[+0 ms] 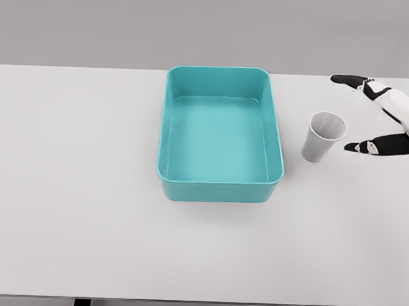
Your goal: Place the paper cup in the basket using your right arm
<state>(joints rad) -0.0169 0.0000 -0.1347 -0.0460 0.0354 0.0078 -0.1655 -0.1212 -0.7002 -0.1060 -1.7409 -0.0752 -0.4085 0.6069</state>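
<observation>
White paper cup (323,136) upright on bench (75,189), just left of right hand (384,115), untouched | fingers (348,81) spread wide, holding nothing | teal basket (220,184) left of cup, empty | judged: grasp, lift, placement all outstanding | left arm unseen

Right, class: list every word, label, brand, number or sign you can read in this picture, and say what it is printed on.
None: no readable text anywhere.
The paper cup is plain white.
The basket is plain teal.
The table and the right hand carry no markings.
</observation>
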